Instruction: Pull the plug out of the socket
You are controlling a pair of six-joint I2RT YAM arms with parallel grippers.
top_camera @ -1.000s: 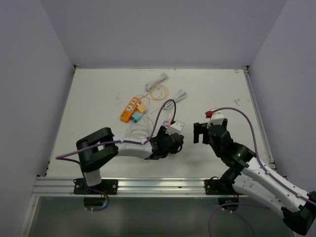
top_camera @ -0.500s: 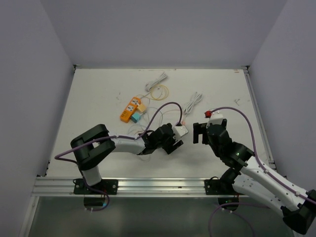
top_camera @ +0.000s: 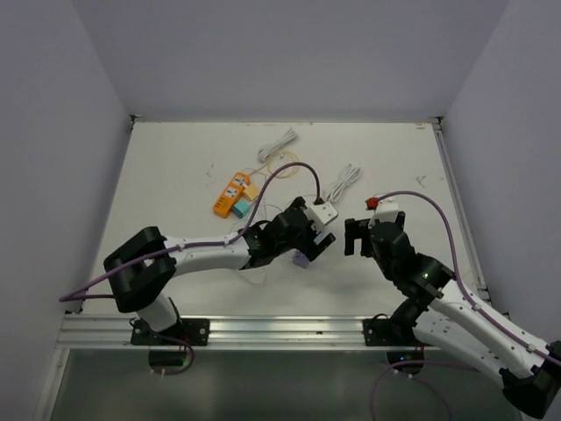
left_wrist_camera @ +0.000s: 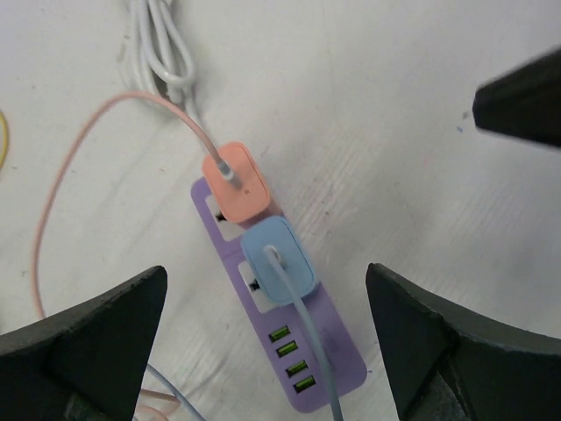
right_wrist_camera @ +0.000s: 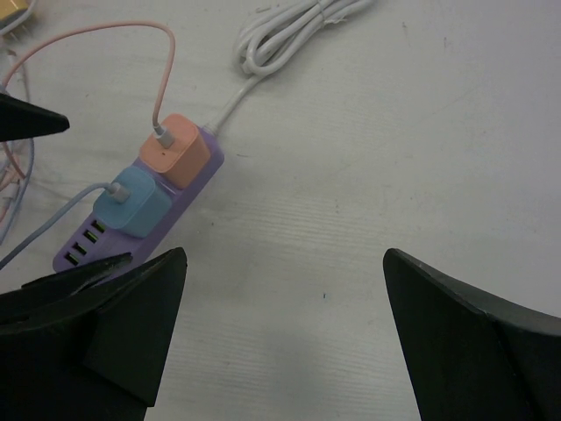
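Note:
A purple socket strip [left_wrist_camera: 331,355] lies flat on the white table. An orange plug [left_wrist_camera: 238,182] and a blue plug [left_wrist_camera: 279,260] sit side by side in it, each with a thin cable. My left gripper [left_wrist_camera: 265,269] hovers open right above the strip, with a finger on either side and touching nothing. In the top view the socket strip [top_camera: 301,260] peeks out below the left gripper [top_camera: 313,240]. My right gripper [right_wrist_camera: 285,254] is open over bare table, to the right of the socket strip [right_wrist_camera: 188,197], the orange plug [right_wrist_camera: 173,149] and the blue plug [right_wrist_camera: 131,200].
The strip's white cable runs back to a coiled bundle [top_camera: 344,182]. An orange and teal cluster of adapters [top_camera: 232,197] and another white coil [top_camera: 279,143] lie farther back, with loose thin cables [top_camera: 250,237] under the left arm. Walls enclose the table.
The left arm carried the socket strip rightward toward the right gripper, then opened and let it go onto the table. The white cable bundle slid right with it. The right arm stayed still.

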